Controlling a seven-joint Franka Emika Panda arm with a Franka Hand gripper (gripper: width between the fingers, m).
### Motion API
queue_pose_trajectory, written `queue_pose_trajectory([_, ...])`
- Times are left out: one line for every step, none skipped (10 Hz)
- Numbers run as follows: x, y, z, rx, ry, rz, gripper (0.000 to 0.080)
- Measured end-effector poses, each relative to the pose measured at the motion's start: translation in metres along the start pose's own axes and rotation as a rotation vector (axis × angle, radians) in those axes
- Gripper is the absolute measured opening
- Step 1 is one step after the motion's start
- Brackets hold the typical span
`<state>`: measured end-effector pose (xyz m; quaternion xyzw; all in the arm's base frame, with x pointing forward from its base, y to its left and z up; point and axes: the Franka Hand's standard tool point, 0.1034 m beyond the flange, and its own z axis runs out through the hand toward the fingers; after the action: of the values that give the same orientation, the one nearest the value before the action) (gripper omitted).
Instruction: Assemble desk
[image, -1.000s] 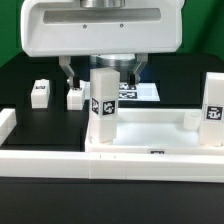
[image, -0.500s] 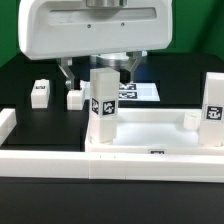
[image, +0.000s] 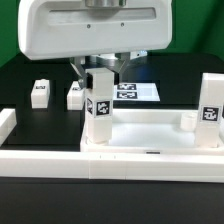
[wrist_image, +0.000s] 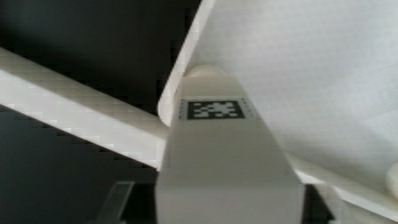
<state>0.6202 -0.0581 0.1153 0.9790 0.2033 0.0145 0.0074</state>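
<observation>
- The pincer (image: 100, 69) is closed on a white square-post leg (image: 98, 110). In the wrist view the post runs out from between the two dark fingers, its tag facing the camera.
- The held leg stands roughly upright, with its lower end at the corner of the tabletop (image: 150, 131) on the exterior view's left. Whether the end is seated in that corner or only resting against the rim cannot be told.
- The tabletop lies flat on the black worktop (image: 40, 122), just behind the front border rail (image: 35, 162).
- A second leg (image: 208, 112) already stands at the corner on the exterior view's right.
- Two spare posts wait on the worktop behind the tabletop: the outer loose leg (image: 40, 92) and the inner loose leg (image: 74, 97). The marker board (image: 140, 91) lies beyond them.
- The step in hand looks like fitting this leg into its corner, so roughly half the legs remain to be fitted.
- The next move probably calls for keeping the post plumb over the corner, then pressing or turning it home before letting go. A tilted post may bind.
</observation>
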Motion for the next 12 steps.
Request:
queue_pose_trajectory([-0.0002,0.0003,0.0000,0.000,0.000,0.001,0.0288])
queue_pose_trajectory([-0.0014,0.0010,0.0004,0.013,0.004,0.075,0.0288])
queue_pose_trajectory([-0.0034,0.0017,0.0009,0.033,0.005,0.207,0.0288])
queue_pose_trajectory([-0.0037,0.0019,0.0010,0.043,0.007,0.301,0.0288])
queue_pose_trajectory([-0.0035,0.0011,0.0011,0.056,0.009,0.416,0.0289])
queue_pose_trajectory([-0.0034,0.0006,0.0015,0.066,0.009,0.519,0.0289])
queue_pose_trajectory([-0.0036,0.0012,0.0019,0.069,0.006,0.643,0.0290])
queue_pose_trajectory([-0.0037,0.0012,0.0021,0.070,0.003,0.735,0.0290])
queue_pose_trajectory([-0.0035,0.0010,0.0023,0.070,0.000,0.806,0.0290])
queue_pose_trajectory([-0.0032,0.0001,0.0026,0.069,-0.005,0.941,0.0290])
queue_pose_trajectory([-0.0027,-0.0008,0.0027,0.067,-0.010,1.053,0.0290])
queue_pose_trajectory([-0.0028,-0.0011,0.0027,0.067,-0.014,1.145,0.0290])
